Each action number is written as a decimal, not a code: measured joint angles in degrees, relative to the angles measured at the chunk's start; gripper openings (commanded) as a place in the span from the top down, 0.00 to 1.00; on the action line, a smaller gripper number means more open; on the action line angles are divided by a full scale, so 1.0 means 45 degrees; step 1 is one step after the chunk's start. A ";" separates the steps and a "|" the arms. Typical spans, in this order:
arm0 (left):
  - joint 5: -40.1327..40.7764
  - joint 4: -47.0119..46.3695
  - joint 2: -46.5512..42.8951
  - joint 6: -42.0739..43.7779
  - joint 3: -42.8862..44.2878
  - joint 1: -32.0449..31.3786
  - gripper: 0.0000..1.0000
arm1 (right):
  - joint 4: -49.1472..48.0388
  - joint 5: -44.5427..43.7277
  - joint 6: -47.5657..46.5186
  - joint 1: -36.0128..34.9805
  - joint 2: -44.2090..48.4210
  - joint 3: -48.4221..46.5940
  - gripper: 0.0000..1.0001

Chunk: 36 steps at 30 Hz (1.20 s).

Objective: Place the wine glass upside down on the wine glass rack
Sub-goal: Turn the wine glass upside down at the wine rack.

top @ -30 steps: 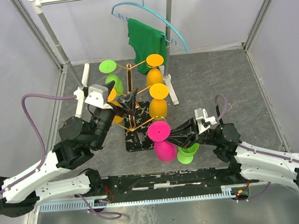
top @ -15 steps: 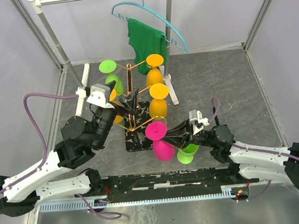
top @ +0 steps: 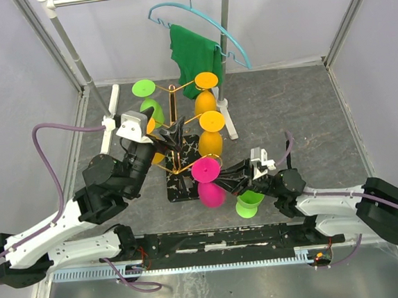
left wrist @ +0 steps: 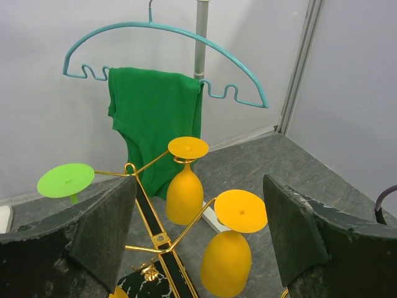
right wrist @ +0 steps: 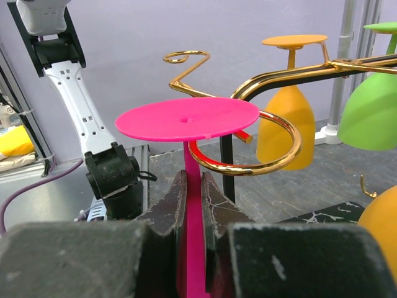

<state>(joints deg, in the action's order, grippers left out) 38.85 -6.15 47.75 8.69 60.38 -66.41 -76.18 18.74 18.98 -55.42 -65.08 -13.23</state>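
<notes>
My right gripper (top: pixel 224 181) (right wrist: pixel 193 180) is shut on the stem of the pink wine glass (top: pixel 206 171) (right wrist: pixel 186 118), which it holds upside down with the foot on top. The stem stands at the open side of a gold curled arm (right wrist: pixel 248 164), and the pink foot sits just above that ring. The wine glass rack (top: pixel 175 134) (left wrist: pixel 158 233) stands on its black marbled base (top: pixel 185 185). My left gripper (top: pixel 160 124) (left wrist: pixel 198 236) hovers open near the rack's top with nothing between its fingers.
Orange glasses (top: pixel 210 121) (left wrist: pixel 239 211) and a green one (top: pixel 143 89) (left wrist: pixel 65 180) hang on the rack. Another green glass (top: pixel 248 204) sits on the table under my right arm. The white clothes rail (top: pixel 227 56), a teal hanger (left wrist: pixel 167 28) and a green garment (top: pixel 192 55) are behind.
My right arm has carried the pink glass left and toward the rack, bringing its foot over a curled arm. The left gripper has barely shifted.
</notes>
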 measured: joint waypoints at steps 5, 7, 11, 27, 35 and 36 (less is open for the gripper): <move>0.0015 0.0000 0.0000 0.0005 -0.0010 0.0000 0.10 | -0.0631 -0.0267 -0.0257 -0.0087 -0.0597 -0.0034 0.99; 0.0015 0.0000 0.0000 0.0005 -0.0024 0.0000 0.10 | -0.0695 -0.0442 -0.0413 -0.0107 -0.0748 -0.0131 0.99; 0.0019 0.0000 0.0000 0.0087 -0.0034 0.0000 0.10 | -0.0709 -0.1093 -0.0724 -0.0102 -0.0797 -0.0160 0.99; 0.0029 -0.0087 0.0000 0.0228 -0.0083 0.0000 0.10 | -0.0699 -0.3225 -0.1783 -0.0039 -0.0015 0.0607 0.99; 0.0073 -0.0092 0.0000 0.0228 -0.0102 0.0000 0.09 | 0.0957 -0.2992 -0.2069 -0.0039 0.1831 0.0937 0.99; 0.0102 -0.0092 0.0000 0.0228 -0.0107 0.0000 0.09 | 0.1190 -0.2914 -0.2084 -0.0039 0.1977 0.0937 0.99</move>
<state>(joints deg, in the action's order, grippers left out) 39.31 -6.57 47.75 9.72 59.90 -66.41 -70.83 5.63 9.61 -55.59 -56.18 -9.02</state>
